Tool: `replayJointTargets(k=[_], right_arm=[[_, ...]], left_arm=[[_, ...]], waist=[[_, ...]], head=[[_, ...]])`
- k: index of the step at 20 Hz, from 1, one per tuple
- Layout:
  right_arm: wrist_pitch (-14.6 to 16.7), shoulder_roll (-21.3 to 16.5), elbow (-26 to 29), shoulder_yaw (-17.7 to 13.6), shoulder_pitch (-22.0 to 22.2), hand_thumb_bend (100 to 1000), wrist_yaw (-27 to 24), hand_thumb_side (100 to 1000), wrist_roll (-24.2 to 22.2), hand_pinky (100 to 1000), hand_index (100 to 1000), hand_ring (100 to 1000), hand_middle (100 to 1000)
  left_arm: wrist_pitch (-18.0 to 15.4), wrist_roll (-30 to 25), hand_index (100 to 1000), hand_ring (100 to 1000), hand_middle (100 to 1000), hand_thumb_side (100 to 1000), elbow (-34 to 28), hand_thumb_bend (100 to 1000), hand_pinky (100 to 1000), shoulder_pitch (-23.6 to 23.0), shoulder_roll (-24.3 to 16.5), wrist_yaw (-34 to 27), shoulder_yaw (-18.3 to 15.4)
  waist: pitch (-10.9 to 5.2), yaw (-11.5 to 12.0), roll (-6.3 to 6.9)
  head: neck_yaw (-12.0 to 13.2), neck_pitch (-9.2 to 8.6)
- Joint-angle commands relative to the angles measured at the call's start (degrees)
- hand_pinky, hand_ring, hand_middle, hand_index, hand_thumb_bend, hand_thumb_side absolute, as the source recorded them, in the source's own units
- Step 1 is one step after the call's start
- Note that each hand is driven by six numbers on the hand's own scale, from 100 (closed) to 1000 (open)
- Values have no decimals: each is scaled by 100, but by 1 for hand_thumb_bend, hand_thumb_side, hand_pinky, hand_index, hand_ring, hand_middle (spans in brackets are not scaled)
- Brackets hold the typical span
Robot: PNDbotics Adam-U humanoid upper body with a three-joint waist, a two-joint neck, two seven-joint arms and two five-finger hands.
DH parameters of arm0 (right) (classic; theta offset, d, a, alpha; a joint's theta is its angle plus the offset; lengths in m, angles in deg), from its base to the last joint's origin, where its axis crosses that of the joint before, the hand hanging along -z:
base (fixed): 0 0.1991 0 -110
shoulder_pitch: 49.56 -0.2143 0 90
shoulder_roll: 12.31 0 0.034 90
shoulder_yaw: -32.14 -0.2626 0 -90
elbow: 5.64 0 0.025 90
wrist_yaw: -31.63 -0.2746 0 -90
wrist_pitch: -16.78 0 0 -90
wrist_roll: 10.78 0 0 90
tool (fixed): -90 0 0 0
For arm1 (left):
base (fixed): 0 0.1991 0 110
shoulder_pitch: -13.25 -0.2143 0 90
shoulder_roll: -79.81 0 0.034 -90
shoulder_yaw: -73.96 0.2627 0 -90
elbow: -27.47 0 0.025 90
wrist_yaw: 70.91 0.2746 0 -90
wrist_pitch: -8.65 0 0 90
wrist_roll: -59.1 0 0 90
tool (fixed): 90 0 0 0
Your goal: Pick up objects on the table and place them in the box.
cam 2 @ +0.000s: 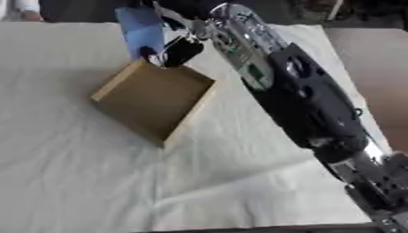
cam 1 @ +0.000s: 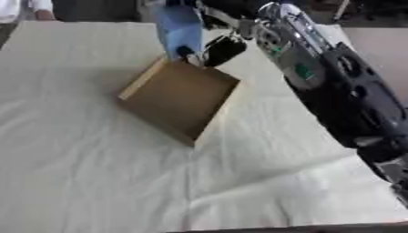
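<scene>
Near the front edge, a white cloth (cam 1: 119,182) lies creased over the table, bare of anything left to pick up. Mid-table sits the open cardboard box (cam 1: 179,98), turned cornerwise, its far corner pointing up the table and nothing visible inside.

From the lower right the robot's right arm (cam 1: 343,95) reaches diagonally over the cloth, past the box's right side. At its end the right hand (cam 1: 223,49) hangs just beyond the box's far corner, dark fingers curled against the lower part of a light blue object (cam 1: 179,29) that stands upright, long axis running up and away from the box rim. It appears to be gripped, though the exact hold is hard to make out.

The object lies just past the far wall, so the drop seems to call for a short pull back toward the robot, then a release over the box floor. The left hand shows in neither view. A dark floor lies beyond the table's far edge.
</scene>
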Motion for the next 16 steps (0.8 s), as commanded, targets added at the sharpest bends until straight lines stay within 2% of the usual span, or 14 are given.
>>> replayJointTargets(k=[1,9,16], right_arm=[[43,114,-264,5,-113,100,234,424,158,408,675,450,591],[110,630,-1032,20,-156,100,860,441,671,396,669,443,586],[154,837,-1485,-28,-85,100,1289,434,1077,407,672,455,594]], left_arm=[[-15,14,662,749,559,684,-82,290,619,78,-38,-19,6],[-29,-7,661,750,559,686,-82,289,619,113,25,-58,32],[-12,-23,660,751,559,690,-82,287,619,108,50,-63,31]], waist=[[-68,15,36],[-27,73,44],[5,103,34]], head=[[-30,8],[-88,-20],[-101,-57]])
